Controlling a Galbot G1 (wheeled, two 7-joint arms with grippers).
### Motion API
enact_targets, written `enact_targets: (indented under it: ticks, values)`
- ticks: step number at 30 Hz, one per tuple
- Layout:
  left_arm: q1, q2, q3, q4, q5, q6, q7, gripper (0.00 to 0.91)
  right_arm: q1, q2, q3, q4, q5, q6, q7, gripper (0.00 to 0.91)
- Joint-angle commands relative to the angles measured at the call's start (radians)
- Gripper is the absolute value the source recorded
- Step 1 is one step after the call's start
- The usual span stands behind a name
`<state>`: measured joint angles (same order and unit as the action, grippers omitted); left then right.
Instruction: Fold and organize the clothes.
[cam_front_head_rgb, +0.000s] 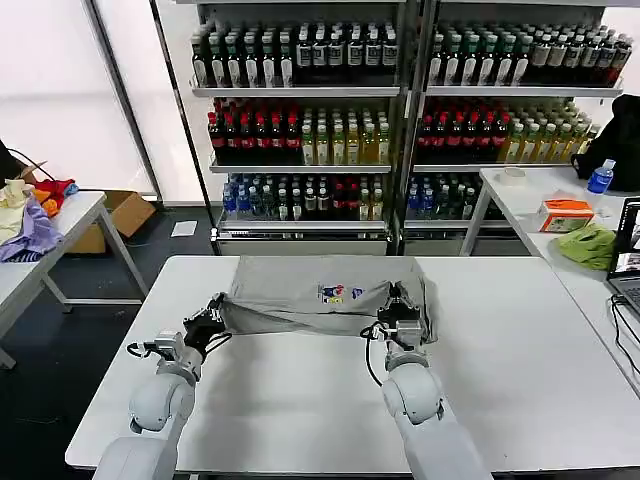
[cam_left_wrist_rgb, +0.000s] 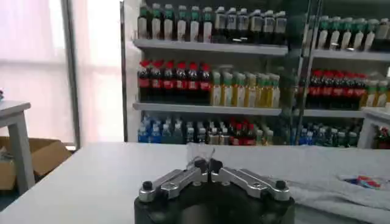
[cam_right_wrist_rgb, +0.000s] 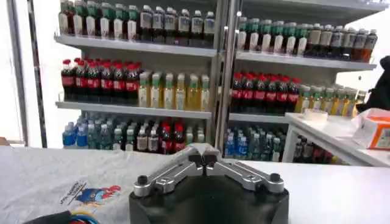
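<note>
Shelves (cam_front_head_rgb: 400, 110): stand behind the table, packed with rows of bottled drinks in dark, red, yellow-green and blue.
Table (cam_front_head_rgb: 520, 370): white, broad; the shirt lies toward its far half, the near half bare.
Side tables: one at the robot's left (cam_front_head_rgb: 75, 215) carries a heap of coloured fabrics; one at the right (cam_front_head_rgb: 545, 200) carries an orange box, a blue-capped bottle and a green cloth.
Shirt (cam_front_head_rgb: 300, 285): light grey, spread across the middle of the table, chest print (cam_front_head_rgb: 338, 293) facing up. Its near edge is drawn into a taut line between the two grippers, with the cloth bunched at each end.
Left gripper (cam_front_head_rgb: 214, 310): at the shirt's near left corner, fingers pinched together on the fabric; in the left wrist view (cam_left_wrist_rgb: 208, 164) the tips meet with grey cloth between them.
Right gripper (cam_front_head_rgb: 400, 305): at the shirt's near right corner, fingers closed on a fold of fabric; the right wrist view (cam_right_wrist_rgb: 202, 156) shows the tips together, grey cloth gathered at them.
Cardboard box (cam_front_head_rgb: 125, 212): on the floor under the left side table.
</note>
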<state>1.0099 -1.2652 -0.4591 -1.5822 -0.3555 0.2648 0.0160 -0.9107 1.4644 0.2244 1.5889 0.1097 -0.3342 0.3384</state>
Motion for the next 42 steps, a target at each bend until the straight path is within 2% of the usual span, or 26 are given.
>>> enact_targets:
  ticks: [1,2,9,12,15,19,25,29,42]
  values:
    - [-0.027,0.003,0.005,0.017,-0.002,0.026,-0.001,0.907,0.038,0.015,-0.001,-0.051,0.017,-0.015,0.014,0.635]
    - [-0.030,0.003,0.005,0.013,-0.002,0.025,-0.003,0.907,0.042,0.021,0.003,-0.052,0.037,-0.018,0.025,0.907]
    - [-0.035,0.013,0.002,-0.025,-0.012,0.038,-0.028,0.907,0.066,0.039,0.004,-0.022,0.084,-0.051,0.148,0.907]
    - [-0.017,0.020,-0.001,-0.052,-0.010,0.074,-0.036,0.907,0.072,0.038,0.007,0.002,0.110,-0.077,0.176,0.907]
    - [0.021,0.038,-0.004,-0.107,-0.012,0.112,-0.036,0.907,0.047,0.016,0.006,0.064,0.151,-0.142,0.199,0.907]
    - [0.058,0.053,-0.014,-0.164,-0.023,0.146,-0.037,0.907,-0.005,-0.009,0.022,0.120,0.153,-0.179,0.231,0.907]
    - [0.110,0.047,-0.016,-0.209,-0.015,0.158,-0.044,0.907,-0.144,-0.051,0.052,0.238,0.144,-0.221,0.223,0.907]
    - [0.132,0.035,-0.013,-0.210,0.005,0.156,-0.044,0.907,-0.206,-0.078,0.077,0.282,0.146,-0.243,0.241,0.907]
    - [0.129,0.029,-0.009,-0.153,0.022,0.169,-0.045,0.907,-0.215,-0.105,0.091,0.242,0.162,-0.243,0.223,0.907]
